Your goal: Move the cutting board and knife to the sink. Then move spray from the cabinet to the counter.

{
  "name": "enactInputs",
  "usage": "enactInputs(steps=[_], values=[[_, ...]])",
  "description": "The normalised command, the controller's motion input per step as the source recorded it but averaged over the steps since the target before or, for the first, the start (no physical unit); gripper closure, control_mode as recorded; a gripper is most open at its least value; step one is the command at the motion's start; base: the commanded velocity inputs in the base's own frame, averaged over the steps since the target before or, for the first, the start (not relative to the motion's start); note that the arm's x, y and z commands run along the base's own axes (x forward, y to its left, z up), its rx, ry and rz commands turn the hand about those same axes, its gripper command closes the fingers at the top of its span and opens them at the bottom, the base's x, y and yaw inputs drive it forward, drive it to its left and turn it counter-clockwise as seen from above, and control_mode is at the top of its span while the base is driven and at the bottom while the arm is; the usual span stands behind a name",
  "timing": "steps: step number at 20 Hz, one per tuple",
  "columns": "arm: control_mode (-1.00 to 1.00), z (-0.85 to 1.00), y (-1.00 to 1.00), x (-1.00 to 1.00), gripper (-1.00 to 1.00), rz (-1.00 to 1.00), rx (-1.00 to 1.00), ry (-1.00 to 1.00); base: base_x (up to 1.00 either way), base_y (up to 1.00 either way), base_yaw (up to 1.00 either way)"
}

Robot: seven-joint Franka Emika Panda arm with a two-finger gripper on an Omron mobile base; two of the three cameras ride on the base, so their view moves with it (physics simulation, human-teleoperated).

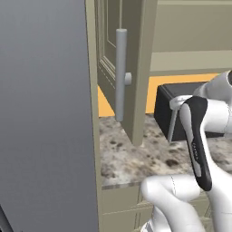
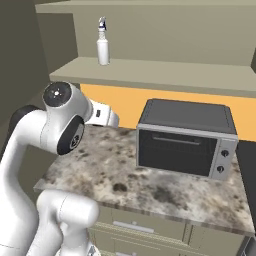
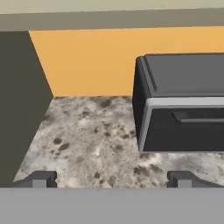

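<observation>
The spray (image 2: 103, 45), a small white bottle with a blue-and-white trigger top, stands upright at the left end of the open cabinet's shelf (image 2: 160, 76). The cabinet door (image 1: 136, 59) with its long grey bar handle (image 1: 121, 74) is swung open over the counter (image 1: 136, 156). My gripper (image 3: 111, 179) is open, its two fingertips (image 3: 41, 179) far apart with nothing between them. It hovers above the speckled counter (image 3: 87, 135), at about the height of the shelf, facing the orange back wall. The cutting board, knife and sink are out of view.
A dark toaster oven (image 2: 185, 142) sits on the counter at the right, close to the gripper's right side (image 3: 183, 105). The open door panel (image 3: 19, 105) bounds the left. A tall grey panel (image 1: 45, 113) stands at far left. Low drawer fronts (image 2: 135, 227) run below the counter.
</observation>
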Motion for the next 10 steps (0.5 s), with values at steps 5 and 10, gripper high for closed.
enactInputs(steps=[5, 10], values=[[-1.0, 0.43, 0.03, 0.0, -1.0, 0.08, -0.04, 0.0, 0.0, 0.0, 0.0], [-1.0, 0.44, 0.11, 0.0, -1.0, 0.06, -0.04, -0.04, 0.0, 0.0, 0.0]])
